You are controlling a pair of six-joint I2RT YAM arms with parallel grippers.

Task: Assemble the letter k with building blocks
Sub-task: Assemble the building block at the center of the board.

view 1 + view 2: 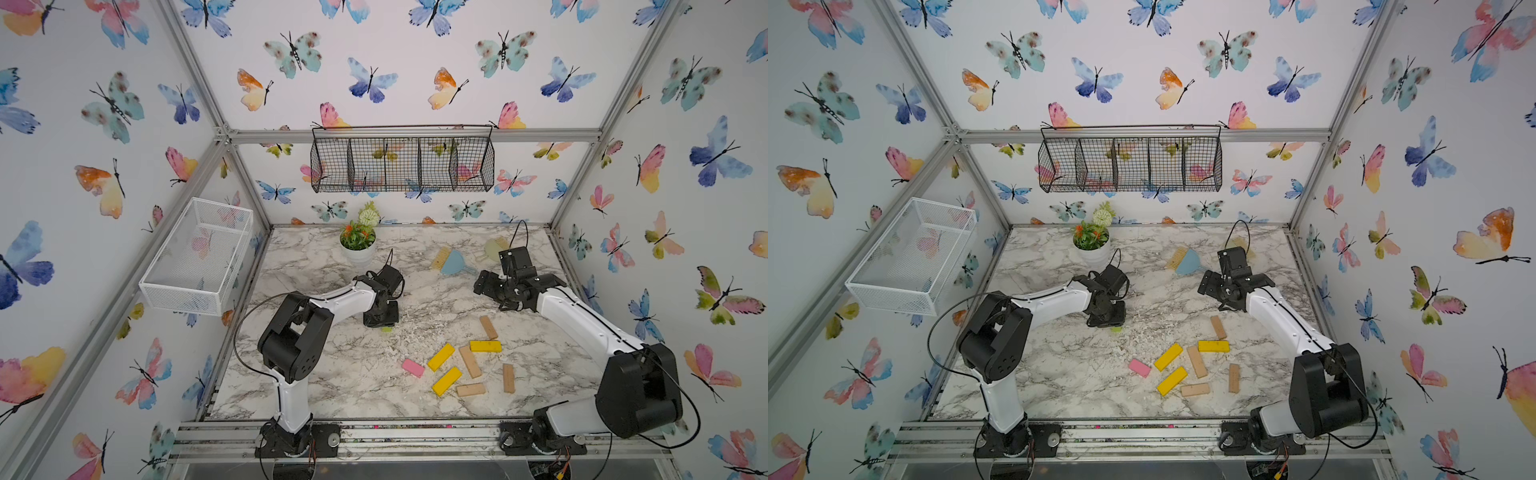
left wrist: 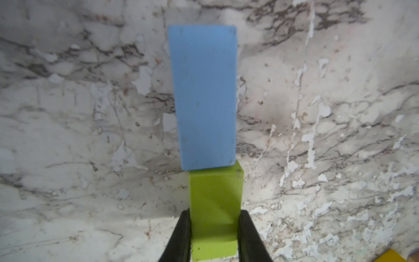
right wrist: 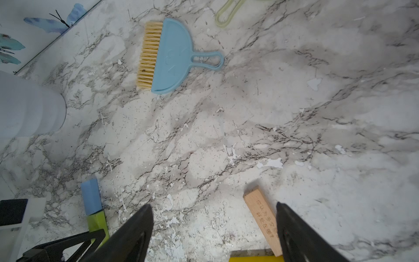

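Left gripper (image 2: 214, 214) pinched green block (image 2: 215, 190), its end butting blue block (image 2: 204, 97) on table (image 2: 90, 136). Right gripper (image 3: 212, 204) spread, empty, beside tan block (image 3: 260, 215). Pink block (image 1: 412, 368) and yellow blocks (image 1: 441, 356) lay scattered apart.

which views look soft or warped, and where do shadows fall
In both top views the wide angle makes the butterfly walls splay outward, and the light is even. The left wrist view is soft throughout, with a darker diagonal band crossing the green block held in the left gripper. In the right wrist view the blue dustpan is sharp, while the right gripper and white pot are blurred.
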